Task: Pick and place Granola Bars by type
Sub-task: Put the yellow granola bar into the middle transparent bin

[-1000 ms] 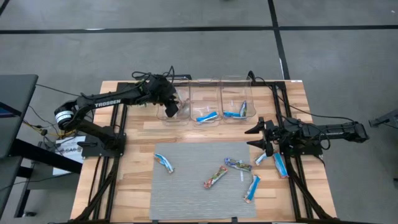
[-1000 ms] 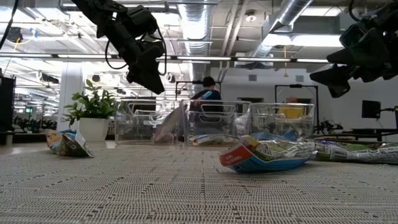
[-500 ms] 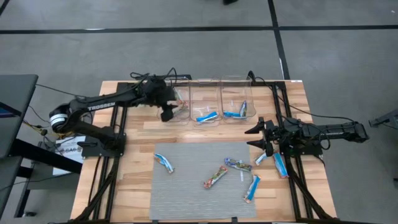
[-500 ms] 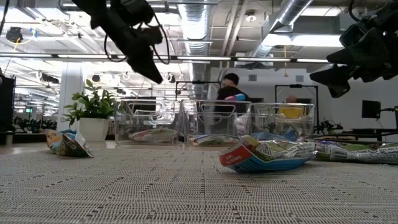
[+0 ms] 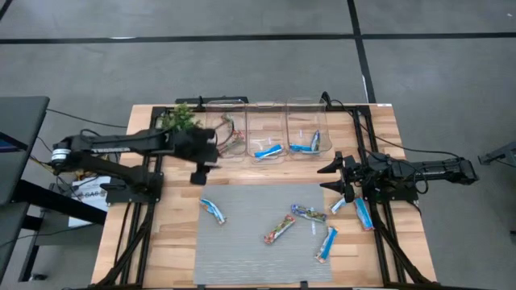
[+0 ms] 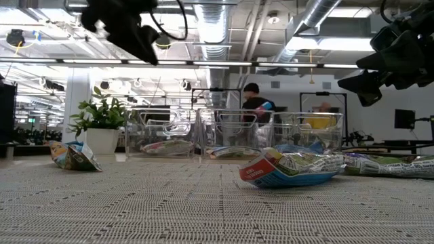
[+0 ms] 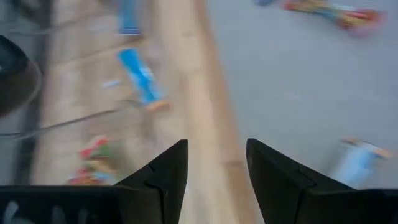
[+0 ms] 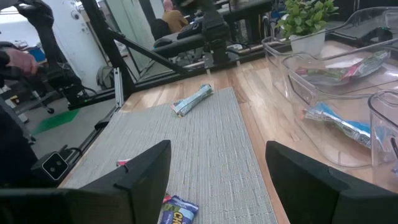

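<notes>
Granola Bars, loose ones lying flat on the grey mat (image 5: 242, 242):
- Blue-and-white bar (image 5: 213, 210) near the mat's left edge; long axis diagonal, running from far-left to near-right.
- Red/orange-green bar (image 5: 279, 229) at mid-mat; long axis diagonal the other way, its far end toward the right.
- Silvery multicoloured bar (image 5: 309, 213) just right of it; long axis close to parallel with the mat's far edge, slightly tilted.
- Blue-and-white bar (image 5: 326, 243) near the mat's right edge; long axis nearly front-to-back, leaning right at the far end.
- Two more blue-and-white bars (image 5: 363, 213) at the mat's right edge, under the right arm, on the wooden tabletop (image 5: 161, 242).

Sorted bars: three clear bins stand in a row along the tabletop's far edge. The left bin (image 5: 228, 137) holds reddish wrappers, the middle bin (image 5: 266, 141) one blue-and-white bar lying diagonally, and the right bin (image 5: 308, 137) blue-and-white bars.

Left gripper (image 5: 198, 173): above the bare wood between the left bin and the mat's far-left corner. Left wrist view shows its two dark fingers (image 7: 163, 174) parted with a clear gap, nothing between them, touching nothing.

Right gripper (image 5: 329, 179): above the mat's far-right corner, pointing left. Fingers (image 8: 146, 171) spread wide, empty.

A green plant (image 5: 179, 119) sits at the far-left corner of the tabletop.
</notes>
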`<state>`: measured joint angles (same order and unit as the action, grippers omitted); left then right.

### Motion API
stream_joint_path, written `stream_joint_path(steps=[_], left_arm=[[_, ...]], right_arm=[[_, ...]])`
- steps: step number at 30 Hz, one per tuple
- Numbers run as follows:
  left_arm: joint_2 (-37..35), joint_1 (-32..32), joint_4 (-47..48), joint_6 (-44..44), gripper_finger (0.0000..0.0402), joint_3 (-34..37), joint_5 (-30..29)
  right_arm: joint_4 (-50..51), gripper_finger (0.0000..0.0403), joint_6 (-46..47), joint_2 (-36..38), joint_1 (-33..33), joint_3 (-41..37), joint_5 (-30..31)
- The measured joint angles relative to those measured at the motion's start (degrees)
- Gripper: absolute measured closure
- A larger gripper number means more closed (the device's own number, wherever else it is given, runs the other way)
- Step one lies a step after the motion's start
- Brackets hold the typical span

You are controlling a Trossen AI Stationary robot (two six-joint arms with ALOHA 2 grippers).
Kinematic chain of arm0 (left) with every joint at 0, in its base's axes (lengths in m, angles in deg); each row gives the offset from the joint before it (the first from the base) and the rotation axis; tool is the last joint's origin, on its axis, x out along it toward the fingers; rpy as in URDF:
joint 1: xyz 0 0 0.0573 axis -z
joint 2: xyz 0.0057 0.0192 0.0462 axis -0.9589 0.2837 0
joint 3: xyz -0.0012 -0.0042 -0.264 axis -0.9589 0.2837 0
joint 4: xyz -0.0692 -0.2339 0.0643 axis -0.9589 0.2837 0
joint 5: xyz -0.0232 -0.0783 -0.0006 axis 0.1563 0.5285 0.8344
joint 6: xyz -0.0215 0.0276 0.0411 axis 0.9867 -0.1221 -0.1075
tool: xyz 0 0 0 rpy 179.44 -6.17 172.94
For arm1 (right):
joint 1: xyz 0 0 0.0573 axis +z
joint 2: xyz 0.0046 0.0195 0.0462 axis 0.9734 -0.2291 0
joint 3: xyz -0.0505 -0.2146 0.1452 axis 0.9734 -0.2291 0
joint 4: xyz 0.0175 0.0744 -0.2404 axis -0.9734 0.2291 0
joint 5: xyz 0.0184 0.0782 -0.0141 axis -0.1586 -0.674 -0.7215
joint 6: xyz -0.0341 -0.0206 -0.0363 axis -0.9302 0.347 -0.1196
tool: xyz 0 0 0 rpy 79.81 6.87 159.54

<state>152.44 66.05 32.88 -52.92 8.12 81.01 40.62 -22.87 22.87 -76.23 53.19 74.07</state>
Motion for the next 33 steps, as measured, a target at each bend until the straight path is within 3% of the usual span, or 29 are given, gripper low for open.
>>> stream_joint_path(steps=[8, 15, 22, 33], left_arm=[[-1.2, 14.3, 6.8, 2.6, 0.0245, 0.0, 0.0], [-1.2, 22.9, 10.9, 0.8, 0.0245, 0.0, -1.6], [0.9, 24.2, 11.7, 0.3, 0.0245, 0.0, -3.2], [16.0, 23.9, 7.1, -4.9, 0.0245, 0.0, -0.8]], right_arm=[[0.0, 0.0148, 0.0, 0.0, 0.0, 0.0, 0.0], [0.0, 0.0148, 0.0, 0.0, 0.0, 0.0, 0.0], [0.0, 0.0148, 0.0, 0.0, 0.0, 0.0, 0.0], [0.0, 0.0148, 0.0, 0.0, 0.0, 0.0, 0.0]])
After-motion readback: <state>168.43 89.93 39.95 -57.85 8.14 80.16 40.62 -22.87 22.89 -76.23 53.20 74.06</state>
